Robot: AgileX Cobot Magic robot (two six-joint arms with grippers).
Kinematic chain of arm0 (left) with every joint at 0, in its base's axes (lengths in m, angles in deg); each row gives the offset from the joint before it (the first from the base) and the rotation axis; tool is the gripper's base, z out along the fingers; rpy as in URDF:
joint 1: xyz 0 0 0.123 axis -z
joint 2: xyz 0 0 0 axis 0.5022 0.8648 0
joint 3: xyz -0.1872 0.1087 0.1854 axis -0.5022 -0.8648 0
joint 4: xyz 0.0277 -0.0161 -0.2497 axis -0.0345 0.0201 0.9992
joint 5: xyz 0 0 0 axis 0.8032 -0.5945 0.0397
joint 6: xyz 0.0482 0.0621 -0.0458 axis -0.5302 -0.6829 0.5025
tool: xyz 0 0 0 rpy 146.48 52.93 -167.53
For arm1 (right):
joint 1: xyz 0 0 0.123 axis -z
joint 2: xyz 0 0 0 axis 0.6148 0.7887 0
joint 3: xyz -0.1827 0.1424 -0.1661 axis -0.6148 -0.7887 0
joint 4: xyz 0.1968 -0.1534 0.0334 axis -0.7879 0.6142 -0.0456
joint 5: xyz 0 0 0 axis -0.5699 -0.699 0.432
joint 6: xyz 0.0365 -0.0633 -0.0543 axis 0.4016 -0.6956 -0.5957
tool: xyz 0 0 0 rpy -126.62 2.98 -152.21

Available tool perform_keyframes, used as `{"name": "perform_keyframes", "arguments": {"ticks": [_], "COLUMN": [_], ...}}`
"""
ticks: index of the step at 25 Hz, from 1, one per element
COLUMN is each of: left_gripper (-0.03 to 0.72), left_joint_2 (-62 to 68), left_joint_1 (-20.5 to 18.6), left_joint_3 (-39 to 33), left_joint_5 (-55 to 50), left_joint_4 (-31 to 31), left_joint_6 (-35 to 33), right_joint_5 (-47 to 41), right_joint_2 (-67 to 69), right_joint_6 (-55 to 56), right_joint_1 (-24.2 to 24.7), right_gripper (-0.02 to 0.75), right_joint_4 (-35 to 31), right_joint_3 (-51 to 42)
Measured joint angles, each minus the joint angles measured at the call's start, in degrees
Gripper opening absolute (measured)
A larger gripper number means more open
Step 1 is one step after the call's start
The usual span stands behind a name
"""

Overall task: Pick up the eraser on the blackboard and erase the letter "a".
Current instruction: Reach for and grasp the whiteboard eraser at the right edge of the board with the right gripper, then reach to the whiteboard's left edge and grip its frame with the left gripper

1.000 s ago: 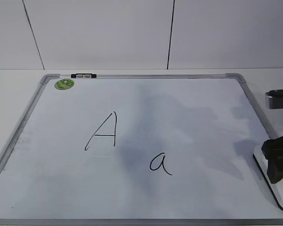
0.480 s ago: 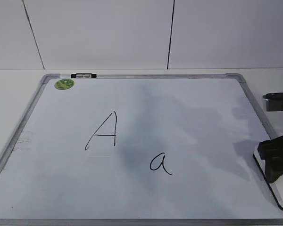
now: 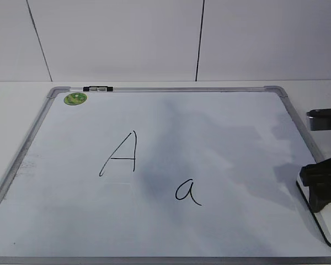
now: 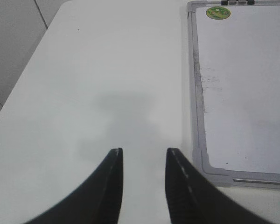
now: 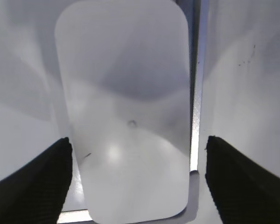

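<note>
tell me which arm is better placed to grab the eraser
Right. Its pincer is open astride the eraser at the blackboard's right edge; the left pincer hangs over bare table.

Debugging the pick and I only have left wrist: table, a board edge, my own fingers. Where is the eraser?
Observer: The eraser lies at the near right corner of the blackboard, right by the frame.
Operator: Grasped?
Observer: Not yet. The right gripper is open and straddles it, and the right wrist view shows a gap beside one finger.
Operator: Target letter wiped?
Observer: No. In the exterior view the letter "a" is whole, to the right of the capital A and nearer the camera.
</note>
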State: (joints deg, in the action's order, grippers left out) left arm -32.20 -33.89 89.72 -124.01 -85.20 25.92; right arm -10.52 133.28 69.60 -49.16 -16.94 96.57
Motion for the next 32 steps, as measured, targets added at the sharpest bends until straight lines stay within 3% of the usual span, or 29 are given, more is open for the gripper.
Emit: {"name": "perform_keyframes", "arguments": {"ticks": [20, 32], "left_gripper": [0.235, 0.235], "left_joint_2": [0.00, 0.00], "left_joint_1": [0.00, 0.00], "left_joint_3": [0.00, 0.00], "left_joint_5": [0.00, 0.00], "left_joint_4": [0.00, 0.00], "left_joint_6": [0.00, 0.00], "right_joint_5": [2.89, 3.13], "right_joint_2": [3.69, 4.08], "right_joint_6": [0.59, 0.72], "right_joint_1": [0.00, 0.00], "right_gripper": [0.674, 0.587], "right_joint_4": [0.00, 0.24], "right_joint_3": [0.13, 0.13]}}
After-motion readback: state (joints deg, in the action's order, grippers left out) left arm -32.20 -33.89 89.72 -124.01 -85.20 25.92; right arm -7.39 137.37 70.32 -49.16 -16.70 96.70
